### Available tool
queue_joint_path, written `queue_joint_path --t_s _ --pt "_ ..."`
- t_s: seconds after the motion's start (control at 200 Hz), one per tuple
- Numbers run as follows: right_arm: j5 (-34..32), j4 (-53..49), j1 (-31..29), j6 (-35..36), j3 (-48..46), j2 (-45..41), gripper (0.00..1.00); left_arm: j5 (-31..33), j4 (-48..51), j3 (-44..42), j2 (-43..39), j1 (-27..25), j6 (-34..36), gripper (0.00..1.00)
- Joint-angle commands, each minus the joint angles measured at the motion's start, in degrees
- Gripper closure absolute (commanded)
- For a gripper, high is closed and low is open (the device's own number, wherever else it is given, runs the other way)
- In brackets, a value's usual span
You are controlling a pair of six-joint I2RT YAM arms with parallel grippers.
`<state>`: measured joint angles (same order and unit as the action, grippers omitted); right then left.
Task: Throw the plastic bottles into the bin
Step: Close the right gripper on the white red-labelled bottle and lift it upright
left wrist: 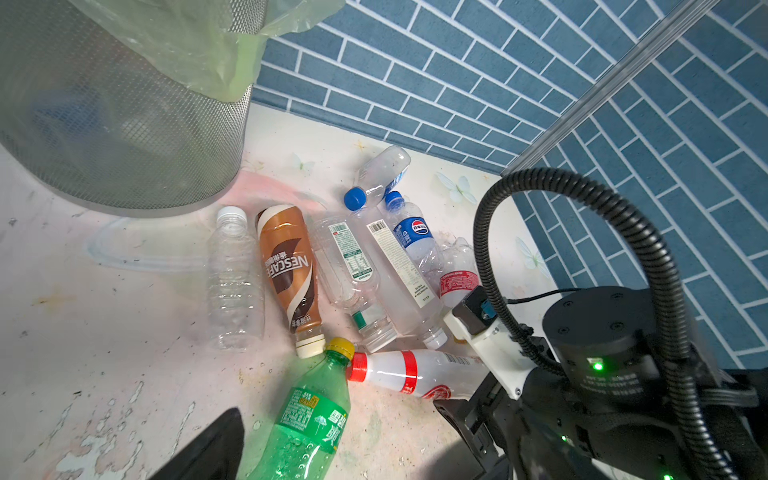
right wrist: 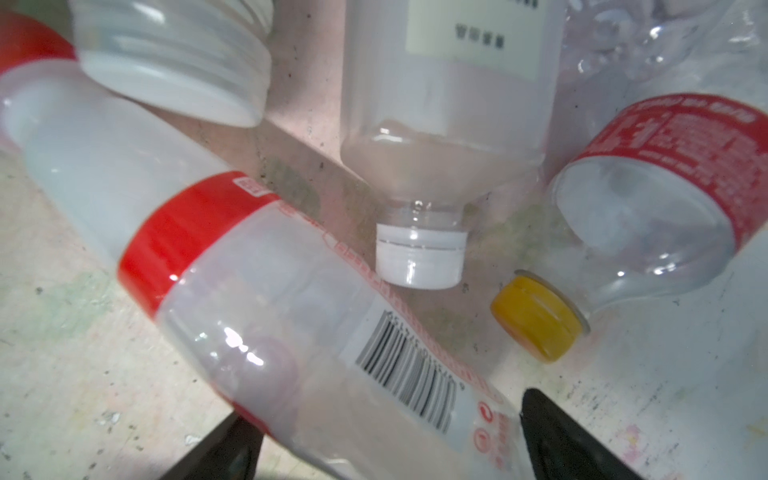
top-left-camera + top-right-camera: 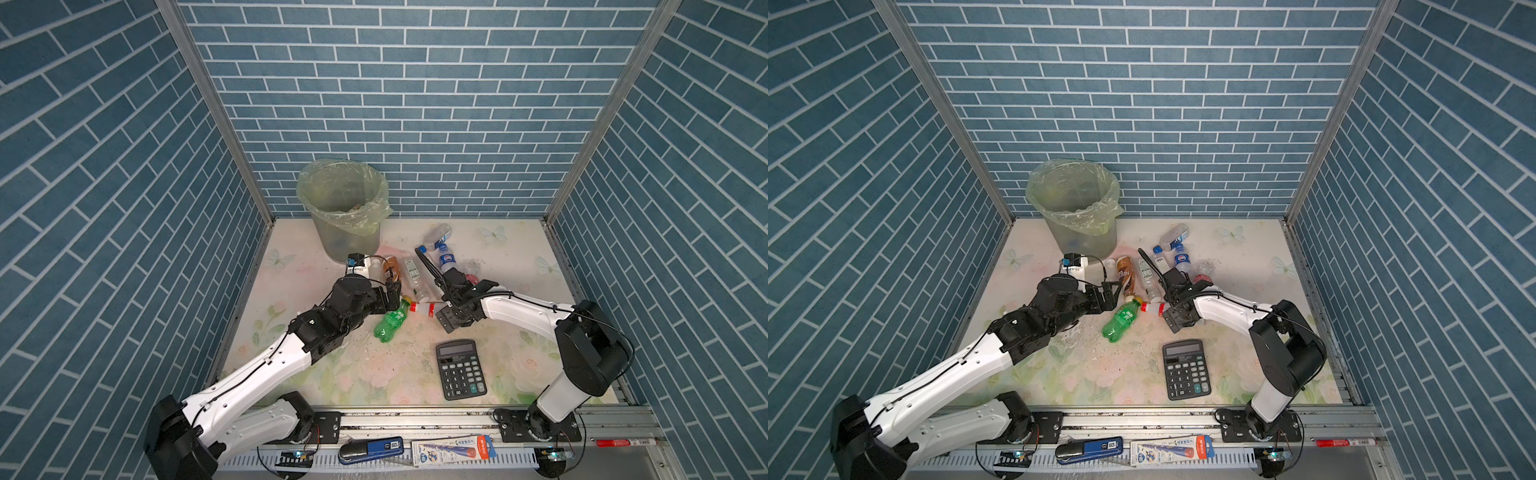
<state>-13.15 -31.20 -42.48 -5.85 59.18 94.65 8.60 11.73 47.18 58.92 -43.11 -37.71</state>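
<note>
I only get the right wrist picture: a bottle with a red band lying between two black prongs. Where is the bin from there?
Observer: The bin stands at the far end, left of the middle in both top views, well beyond that bottle.
Operator: Is the other arm busy?
Observer: The left gripper is open, high above the table, well away from the yellow cap of a green bottle that lies on its side.
Operator: Is everything down there a bottle?
Observer: No. A black calculator lies nearer the front, apart from the bottles.
</note>
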Motion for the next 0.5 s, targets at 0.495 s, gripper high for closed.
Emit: queue_joint_path --t_s 0.495 --pt "-2.1 3.6 -0.2 0.9 -2.1 1.2 0.07 -0.4 -0.3 -2.1 -1.4 0.0 -1.5 0.01"
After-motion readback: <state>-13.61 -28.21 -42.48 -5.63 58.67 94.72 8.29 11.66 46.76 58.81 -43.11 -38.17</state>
